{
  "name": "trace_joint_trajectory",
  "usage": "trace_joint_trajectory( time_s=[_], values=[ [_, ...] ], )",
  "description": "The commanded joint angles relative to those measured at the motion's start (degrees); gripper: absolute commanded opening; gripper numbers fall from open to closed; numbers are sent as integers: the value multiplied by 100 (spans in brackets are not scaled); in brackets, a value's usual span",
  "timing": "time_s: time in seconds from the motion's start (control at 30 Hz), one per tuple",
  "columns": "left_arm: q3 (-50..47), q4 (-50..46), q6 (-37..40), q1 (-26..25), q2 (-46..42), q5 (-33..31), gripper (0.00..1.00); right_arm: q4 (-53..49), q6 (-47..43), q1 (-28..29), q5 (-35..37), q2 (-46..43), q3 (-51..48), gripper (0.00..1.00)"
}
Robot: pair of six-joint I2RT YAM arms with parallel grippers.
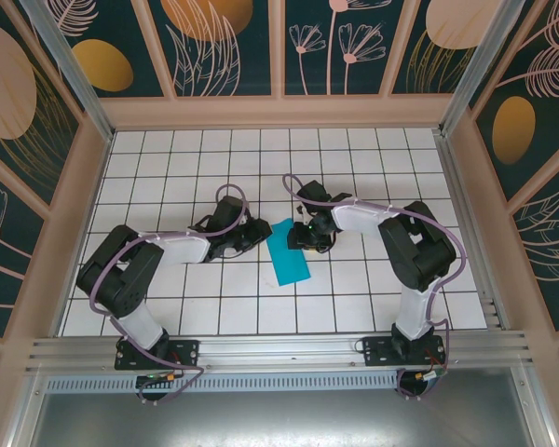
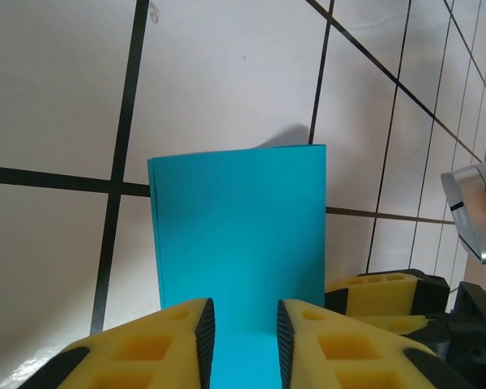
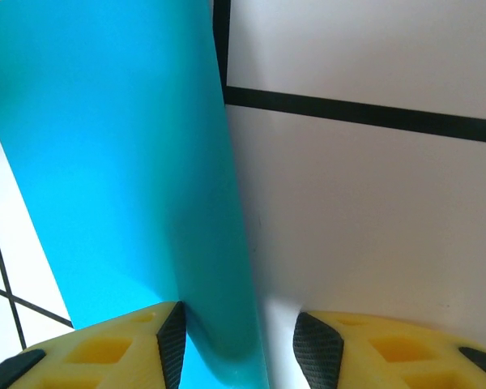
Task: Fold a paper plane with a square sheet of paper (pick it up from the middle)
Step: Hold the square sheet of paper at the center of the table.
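The square sheet of paper (image 1: 289, 253) is teal and lies folded into a rectangle on the white tiled floor, between my two arms. My left gripper (image 1: 261, 233) sits low at its upper left edge. In the left wrist view the paper (image 2: 239, 235) rises off the floor in front of the left gripper (image 2: 245, 344), whose pads stand a narrow gap apart. My right gripper (image 1: 303, 235) is at the paper's upper right corner. In the right wrist view the paper's edge (image 3: 227, 324) curls up between the jaws of the right gripper (image 3: 243, 348), against the left pad (image 3: 172, 340), and the jaws are open.
The floor (image 1: 373, 168) is white tiles with black grid lines. Patterned walls on pale frames (image 1: 279, 110) close in the back and both sides. An aluminium rail (image 1: 279, 349) runs along the near edge by the arm bases. The right gripper's yellow fingers (image 2: 373, 296) show beside the paper.
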Motion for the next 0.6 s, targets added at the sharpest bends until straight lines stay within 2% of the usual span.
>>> trace_joint_trajectory(
  time_s=[0.0,0.57],
  values=[
    [132,75,93,-60,85,158,27,381,-253,46,759,1111,-415,49],
    [342,39,153,-177,585,377,16,381,-301,55,767,1182,-404,49]
  ],
)
